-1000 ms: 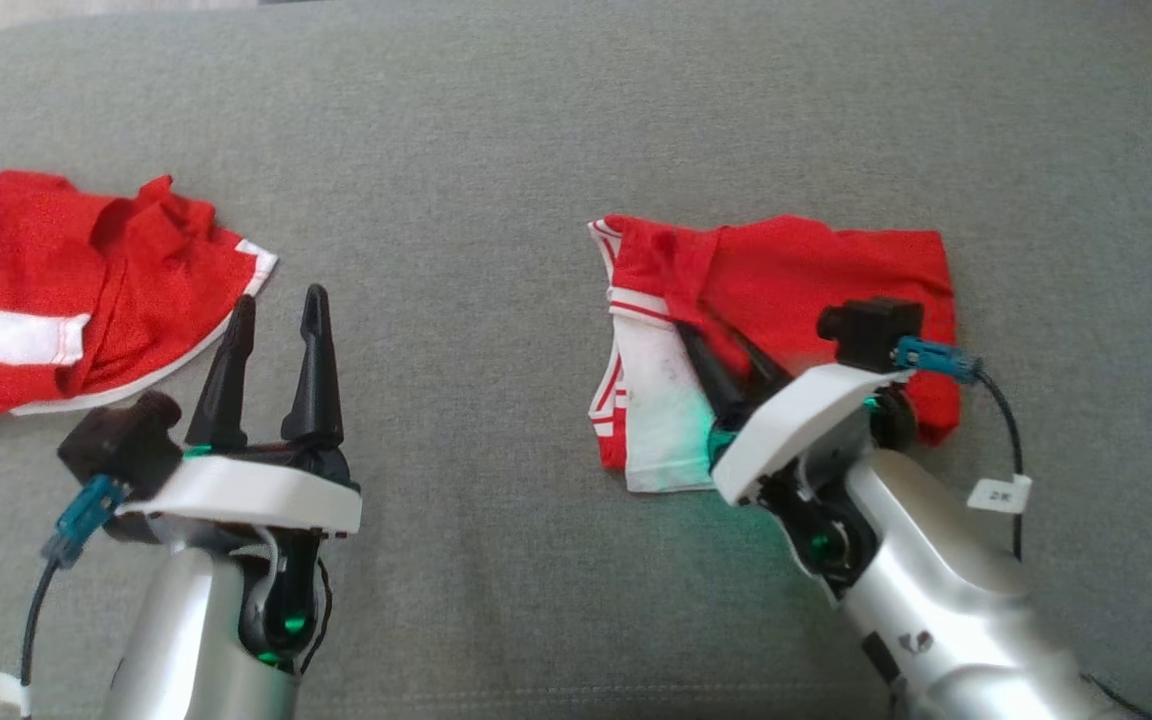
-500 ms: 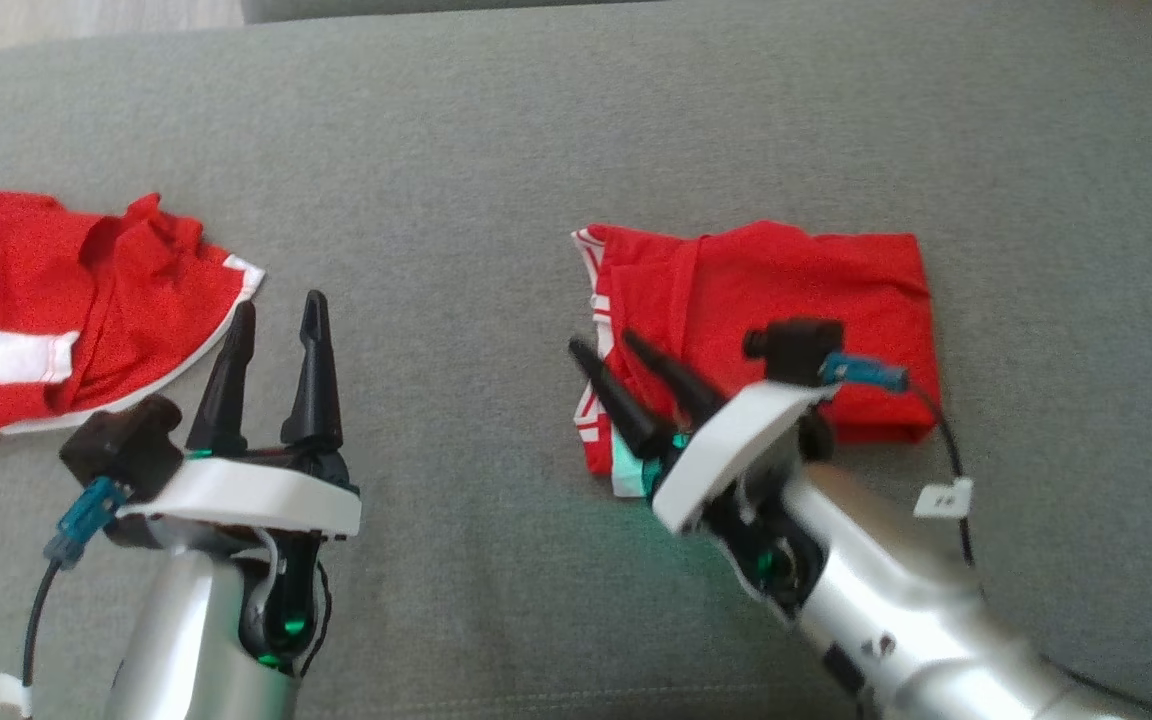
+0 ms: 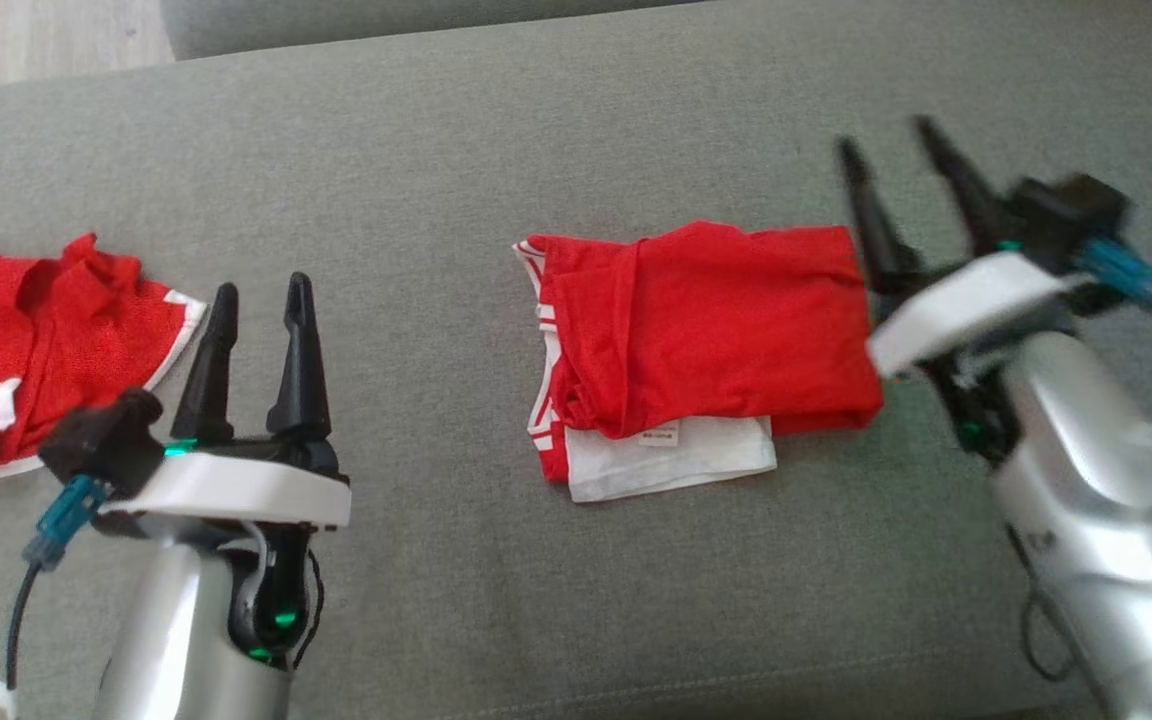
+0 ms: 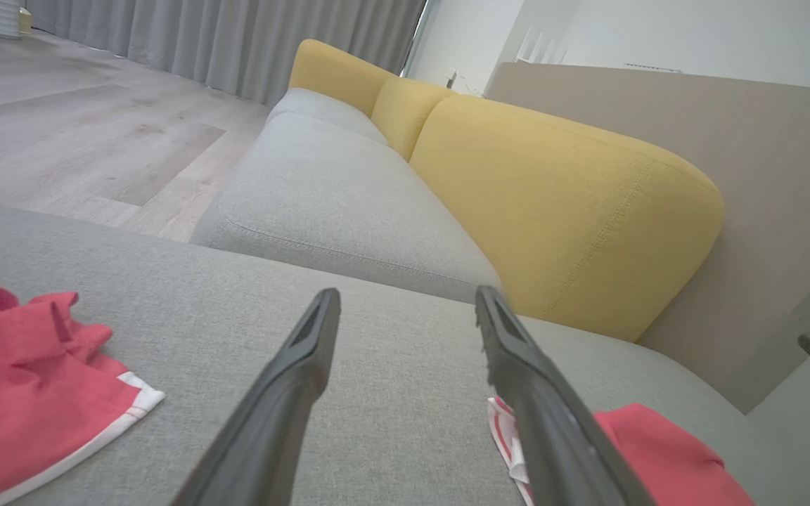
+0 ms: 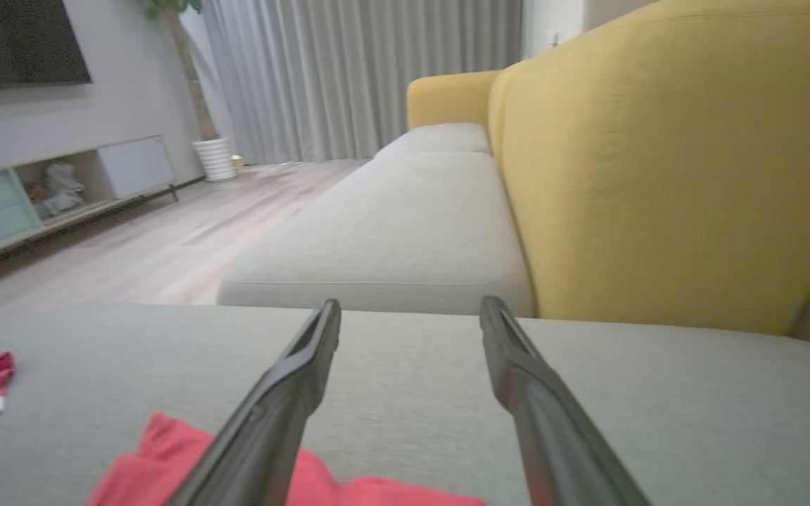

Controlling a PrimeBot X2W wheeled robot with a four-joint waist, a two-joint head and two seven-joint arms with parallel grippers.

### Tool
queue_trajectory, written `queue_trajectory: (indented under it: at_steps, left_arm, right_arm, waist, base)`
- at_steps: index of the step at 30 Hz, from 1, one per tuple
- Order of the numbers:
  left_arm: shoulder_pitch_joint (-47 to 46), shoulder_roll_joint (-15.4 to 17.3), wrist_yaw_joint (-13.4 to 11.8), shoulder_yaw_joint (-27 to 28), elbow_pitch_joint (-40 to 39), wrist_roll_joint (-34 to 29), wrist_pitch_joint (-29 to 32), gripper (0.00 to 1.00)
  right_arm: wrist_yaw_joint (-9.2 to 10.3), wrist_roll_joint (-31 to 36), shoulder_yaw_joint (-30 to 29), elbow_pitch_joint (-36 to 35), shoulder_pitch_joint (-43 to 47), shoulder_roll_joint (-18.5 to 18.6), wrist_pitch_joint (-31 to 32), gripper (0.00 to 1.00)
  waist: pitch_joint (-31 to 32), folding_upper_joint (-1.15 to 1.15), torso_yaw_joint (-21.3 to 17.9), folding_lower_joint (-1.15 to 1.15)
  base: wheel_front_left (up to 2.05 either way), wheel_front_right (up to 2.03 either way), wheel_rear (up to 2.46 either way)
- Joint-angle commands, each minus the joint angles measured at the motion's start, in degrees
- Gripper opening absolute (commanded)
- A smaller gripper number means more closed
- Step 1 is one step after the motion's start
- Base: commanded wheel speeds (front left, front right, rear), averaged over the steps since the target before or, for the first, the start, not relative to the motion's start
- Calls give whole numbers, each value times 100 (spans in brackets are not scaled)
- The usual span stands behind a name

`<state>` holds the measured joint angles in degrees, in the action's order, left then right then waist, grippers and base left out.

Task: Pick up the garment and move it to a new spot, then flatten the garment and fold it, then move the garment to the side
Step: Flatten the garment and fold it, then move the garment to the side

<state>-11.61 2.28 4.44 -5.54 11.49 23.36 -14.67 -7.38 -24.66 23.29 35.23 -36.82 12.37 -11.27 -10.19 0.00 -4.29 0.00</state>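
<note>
The garment point(image 3: 706, 320), red with white trim, lies folded in a rough rectangle in the middle of the grey cushion point(image 3: 496, 130), a white layer with a label sticking out at its near edge. My right gripper point(image 3: 886, 135) hangs open and empty just past the garment's right edge, fingers pointing away. In the right wrist view its fingers point(image 5: 410, 303) stand apart over the cushion, with the garment point(image 5: 155, 453) below them. My left gripper point(image 3: 256, 290) is open and empty to the garment's left, apart from it. The left wrist view shows its spread fingers point(image 4: 406, 295) and the garment point(image 4: 658, 464) at lower right.
A second red garment with white stripes point(image 3: 26, 340) lies crumpled at the cushion's left edge, close to my left gripper. A yellow sofa backrest point(image 4: 560, 204) and another grey seat point(image 5: 405, 232) lie beyond. Wooden floor point(image 4: 60, 133) borders the cushion.
My right gripper has opened, let go of the folded garment, and swung up and to the right off it. The head view has shifted. My left gripper holds its place.
</note>
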Motion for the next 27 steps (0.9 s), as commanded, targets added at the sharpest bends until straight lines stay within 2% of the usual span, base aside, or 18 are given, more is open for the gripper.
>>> queue_trajectory:
  at_steps: [1, 6, 7, 8, 13, 19, 27]
  left_arm:
    - [-126, 60, -52, 114, -210, 35, -33, 100]
    - [-87, 60, -68, 4, -275, 41, -33, 100]
    - [-87, 60, -68, 4, -275, 41, -33, 100]
    - [-46, 60, -70, -23, -306, 3, -33, 100]
    - [54, 60, -79, -57, -373, -107, -33, 100]
    - [195, 60, -116, -61, -430, -207, -33, 100]
    - [96, 60, -125, -67, -496, -220, -33, 100]
  right_arm:
    - [-11, 248, -115, -271, 229, -42, -83, 100]
    - [-11, 981, -1147, -800, 1076, -181, -228, 100]
    - [-11, 981, -1147, -800, 1076, -181, -228, 100]
    - [-11, 1205, -1499, -1105, 1420, -337, -286, 100]
    - [-11, 1573, -1925, -1675, 2011, -618, -347, 100]
    - [-11, 1813, -2034, -2068, 2451, -865, -369, 100]
    - [-11, 1699, -2089, -1955, 2295, -928, -213, 100]
  waist:
    - [-8, 0, -20, 0]
    - [-22, 0, -47, 0]
    - [-22, 0, -47, 0]
    - [-37, 0, -65, 0]
    - [-63, 0, -95, 0]
    - [-76, 0, -109, 0]
    - [-212, 0, -65, 0]
  base:
    - [0, 0, 0]
    - [0, 0, 0]
    - [0, 0, 0]
    - [0, 0, 0]
    - [0, 0, 0]
    - [0, 0, 0]
    - [0, 0, 0]
